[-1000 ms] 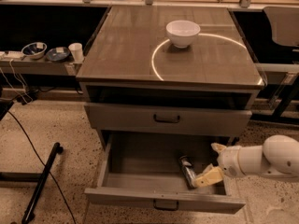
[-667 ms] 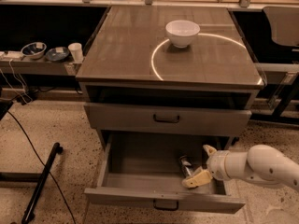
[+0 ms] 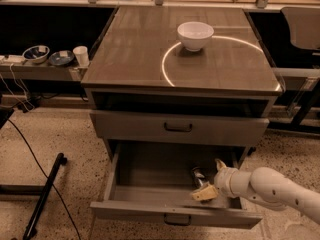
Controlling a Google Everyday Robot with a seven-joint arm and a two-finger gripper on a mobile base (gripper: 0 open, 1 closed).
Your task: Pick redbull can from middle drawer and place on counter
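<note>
The middle drawer is pulled open at the bottom of the cabinet. The redbull can, slim and silver-and-dark, sits in its right half near the front wall. My gripper reaches into the drawer from the right on a white arm. It is open, with one tan finger in front of the can and the other finger behind and to its right. The can is just left of the gap. The counter is the cabinet's glossy top with a bright light arc.
A white bowl stands on the counter at the back. The drawer above is shut. A side shelf on the left holds two small bowls and a cup. A dark pole and cables lie on the floor at left.
My gripper has moved left and deeper into the drawer, closing in on the can from the right. The can has stayed where it was.
</note>
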